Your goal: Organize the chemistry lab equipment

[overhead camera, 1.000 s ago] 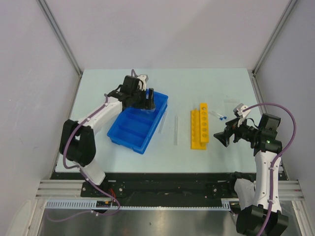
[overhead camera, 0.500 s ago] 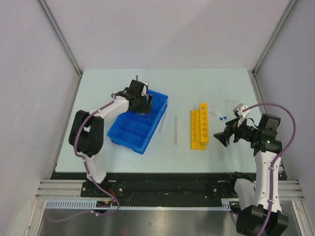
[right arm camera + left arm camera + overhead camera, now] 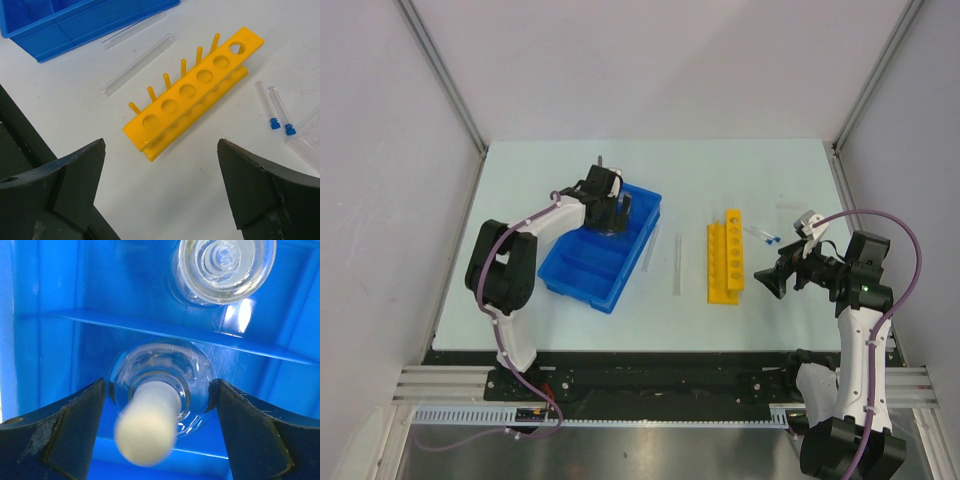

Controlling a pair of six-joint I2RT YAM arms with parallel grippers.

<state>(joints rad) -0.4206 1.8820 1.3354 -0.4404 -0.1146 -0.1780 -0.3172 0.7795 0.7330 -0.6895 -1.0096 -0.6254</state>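
Observation:
My left gripper [image 3: 610, 212] reaches into the second compartment from the far end of the blue tray [image 3: 582, 268]. In the left wrist view its jaws [image 3: 157, 387] are open on both sides of a small clear flask [image 3: 196, 374] with a cream stopper, which rests low in the tray. A second flask [image 3: 225, 265] stands in the compartment beyond the divider. The yellow rack [image 3: 725, 255] lies on the table with two thin clear tubes [image 3: 677, 265] to its left. Two blue-tipped droppers [image 3: 765, 236] and a clear slide [image 3: 306, 134] lie to its right. My right gripper [image 3: 767, 280] hovers open and empty near the rack's near end [image 3: 195, 90].
The tray [image 3: 75, 20] sits slanted at left of centre, its near compartments showing blue floor. White walls with metal posts close in the table on three sides. The table's front edge runs just ahead of the arm bases.
My left gripper has shifted slightly left and lower inside the tray's second compartment from the far end, and the left arm's elbow has swung in. The right arm has not moved.

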